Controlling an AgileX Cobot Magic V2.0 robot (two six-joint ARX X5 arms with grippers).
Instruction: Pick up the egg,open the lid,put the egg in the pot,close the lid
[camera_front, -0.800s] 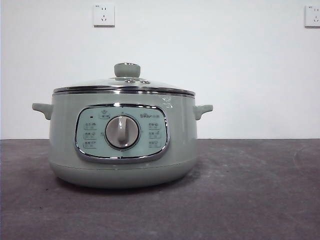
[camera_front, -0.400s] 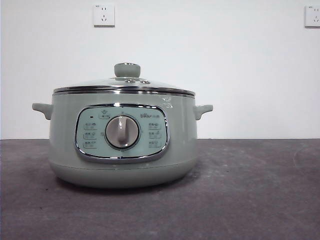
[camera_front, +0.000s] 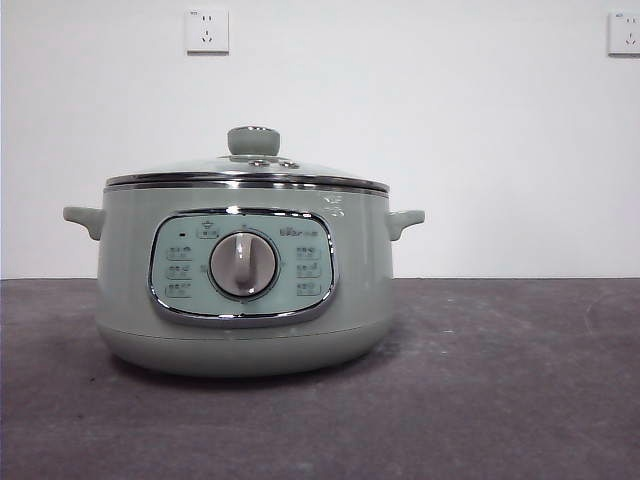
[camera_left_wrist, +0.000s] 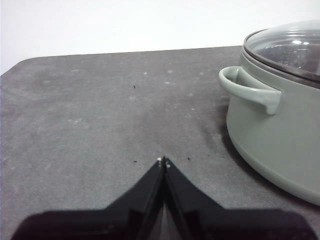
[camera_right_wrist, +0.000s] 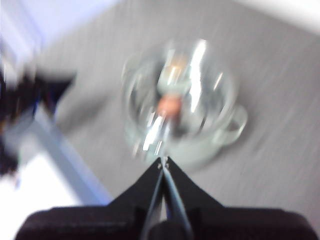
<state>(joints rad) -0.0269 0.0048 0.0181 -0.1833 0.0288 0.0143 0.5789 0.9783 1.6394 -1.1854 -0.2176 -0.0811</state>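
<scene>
Jaws of left gripper (camera_left_wrist: 163, 161) pressed together, empty, low over table (camera_left_wrist: 90, 125) beside pot (camera_front: 240, 280). Right gripper (camera_right_wrist: 163, 161) also closed w/ nothing held, high above pot. Lid (camera_front: 247, 170) sits on; egg (camera_right_wrist: 169, 105) shows blurred orange inside under glass.

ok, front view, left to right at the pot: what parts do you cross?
Pale sage-green pot's left side handle → chrome-framed control panel → central grey dial → right side handle.
</scene>
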